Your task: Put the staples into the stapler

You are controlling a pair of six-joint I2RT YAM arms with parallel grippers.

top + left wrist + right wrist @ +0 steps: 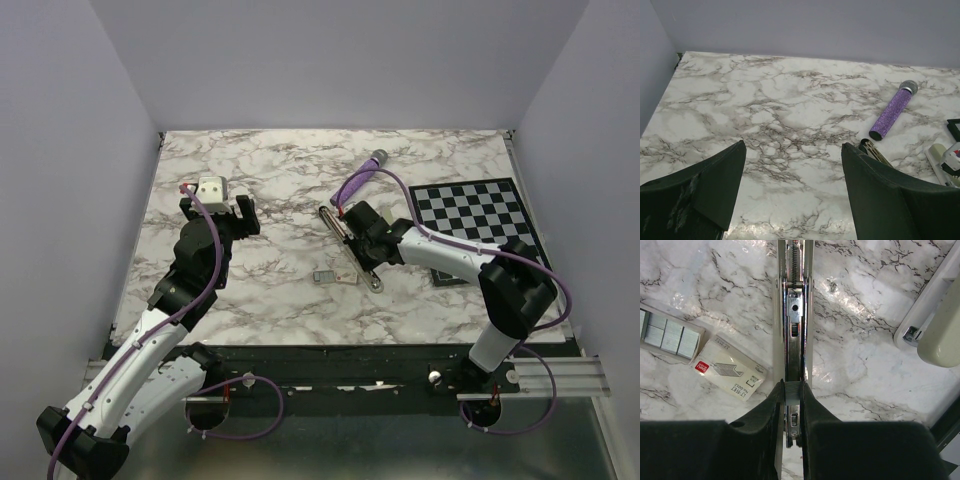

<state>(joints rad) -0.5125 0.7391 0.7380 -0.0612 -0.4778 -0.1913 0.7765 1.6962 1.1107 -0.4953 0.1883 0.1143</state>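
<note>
The stapler (330, 218) lies open at the table's middle, its silver metal rail (794, 310) running straight away from my right gripper (794, 390). The right gripper (354, 243) is shut on a small grey strip of staples (794, 394) and holds it right over the near end of the rail. The stapler's top (940, 330) lies flipped straight back, in line with the rail. The cream-white staple box (729, 371) and a tray of grey staple blocks (670, 336) lie just left of the rail. My left gripper (793, 150) is open and empty, above bare marble at the left (218, 210).
A purple glitter cylinder with a grey tip (362, 174) lies behind the stapler. A black-and-white checkerboard (478, 222) lies at the right under the right arm. Walls close in the table's left, back and right sides.
</note>
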